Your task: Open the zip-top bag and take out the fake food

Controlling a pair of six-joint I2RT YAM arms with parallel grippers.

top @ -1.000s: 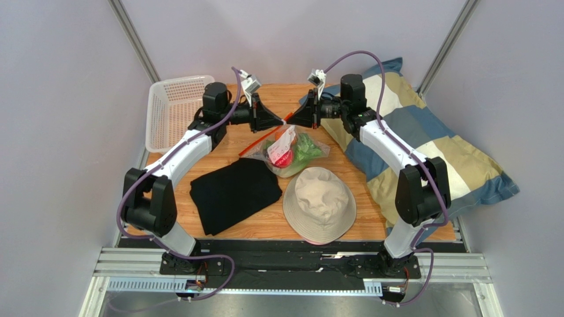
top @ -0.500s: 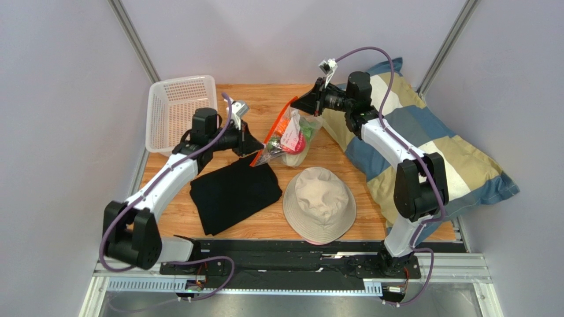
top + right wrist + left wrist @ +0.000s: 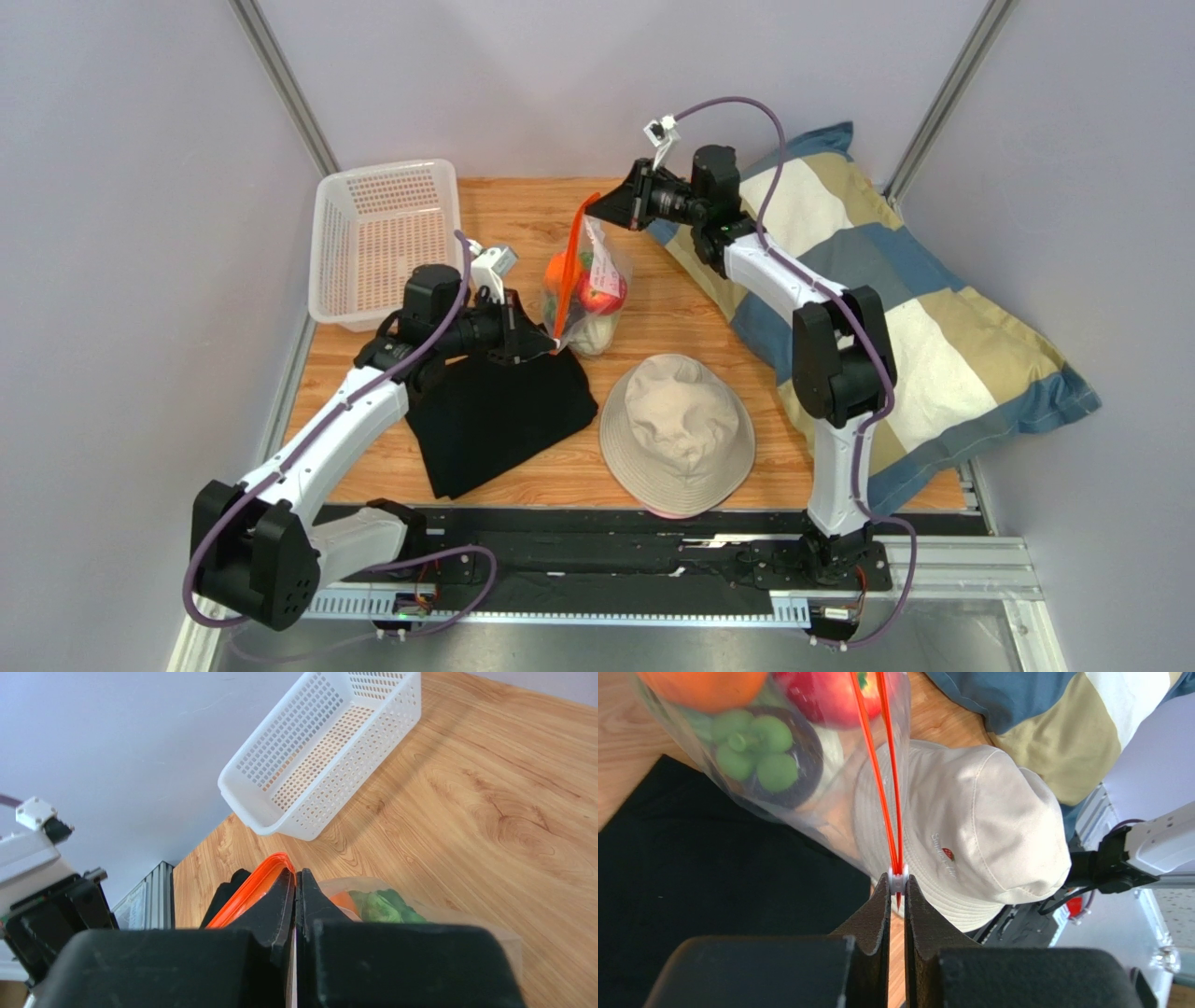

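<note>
Left gripper point(image 3: 897, 882), clamped on the slider point(image 3: 898, 876), has pulled away from your right gripper point(image 3: 295, 876), which pinches the zip-top bag point(image 3: 601, 287) corner. Zip strip point(image 3: 877, 777) now looks parted. Fake food point(image 3: 822, 696) still inside.

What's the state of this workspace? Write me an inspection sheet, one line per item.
Surface: wooden table, partly covered.
Job's things: zip-top bag held up between both pincers, its orange-red zip strip stretched taut; fake food all inside, none out.
Clutter: black cloth, beige hat, white mesh basket, patchwork pillow.
Pincers: left pincer shut on the strip's lower end; right pincer shut on its upper end.
Cables: purple cable looped along each arm, clear of the bag.
Surroundings: plain walls; metal rail at the near edge.
</note>
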